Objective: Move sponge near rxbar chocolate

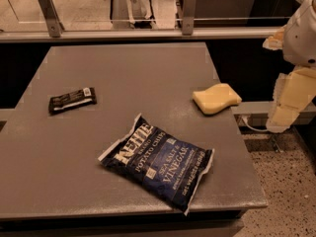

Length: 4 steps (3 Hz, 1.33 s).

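Note:
The pale yellow sponge [217, 98] lies flat on the grey table [128, 73] near its right edge. The rxbar chocolate [72, 100], a slim dark bar with white text, lies on the left side of the table. My gripper [290, 100], with cream-coloured fingers pointing down, hangs off the table's right side, to the right of the sponge and apart from it. It holds nothing.
A large dark blue Kettle chip bag [159, 161] lies at the front middle of the table, between the sponge and the bar's side. A rail with metal brackets [49, 13] runs behind the table. Speckled floor [281, 181] lies to the right.

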Tool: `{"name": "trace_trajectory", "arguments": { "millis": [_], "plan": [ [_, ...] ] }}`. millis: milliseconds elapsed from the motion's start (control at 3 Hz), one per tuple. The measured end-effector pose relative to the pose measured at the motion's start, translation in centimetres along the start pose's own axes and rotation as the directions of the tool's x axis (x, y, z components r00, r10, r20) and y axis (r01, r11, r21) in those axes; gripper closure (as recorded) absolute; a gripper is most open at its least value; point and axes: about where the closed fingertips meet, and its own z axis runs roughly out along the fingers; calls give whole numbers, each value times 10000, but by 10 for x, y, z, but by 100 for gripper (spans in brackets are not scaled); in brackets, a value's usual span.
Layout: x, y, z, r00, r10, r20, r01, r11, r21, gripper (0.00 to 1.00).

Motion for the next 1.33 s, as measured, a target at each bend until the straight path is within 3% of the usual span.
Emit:
{"name": "trace_trajectory", "arguments": {
  "millis": [333,667,1333],
  "plan": [
    [-1,-2,0,10000,-27,87,27,10000,58,0],
    [-14,-20,21,9973,-660,316,656,9978,129,0],
    [-19,-61,107,9887,-1285,774,1360,9855,-1016,0]
  ]
}}
